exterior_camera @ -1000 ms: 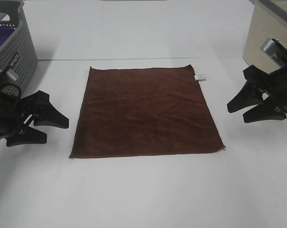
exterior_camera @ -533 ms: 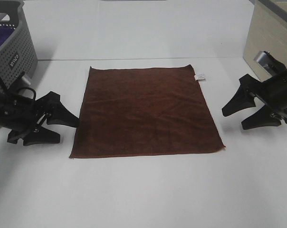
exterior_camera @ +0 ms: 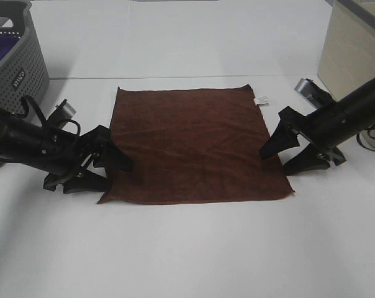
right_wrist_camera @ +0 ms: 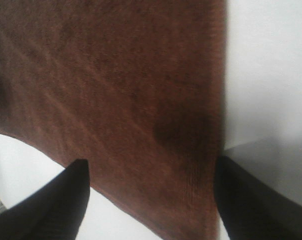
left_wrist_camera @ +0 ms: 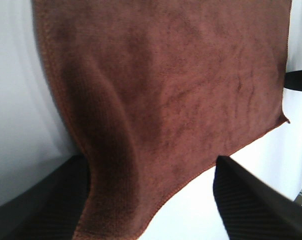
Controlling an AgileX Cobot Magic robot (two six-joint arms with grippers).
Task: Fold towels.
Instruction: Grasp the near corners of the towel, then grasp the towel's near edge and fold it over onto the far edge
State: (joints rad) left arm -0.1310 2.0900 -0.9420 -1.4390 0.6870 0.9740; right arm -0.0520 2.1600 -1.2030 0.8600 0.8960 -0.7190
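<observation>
White table [exterior_camera: 187, 261] all round, brown towel [exterior_camera: 190, 146] lying dead centre, spread flat. So no fold made yet, the whole job's still ahead as far as I can tell. Grey basket [exterior_camera: 17, 68] sits off at 10 o'clock. Left gripper [exterior_camera: 116, 176] is at the towel's 8 o'clock edge, right gripper [exterior_camera: 274, 162] at the 4 o'clock edge, both with jaws spread, nothing pinched. A second ago both were parked well out to the sides. The 7 o'clock corner has scooted in a bit too.
</observation>
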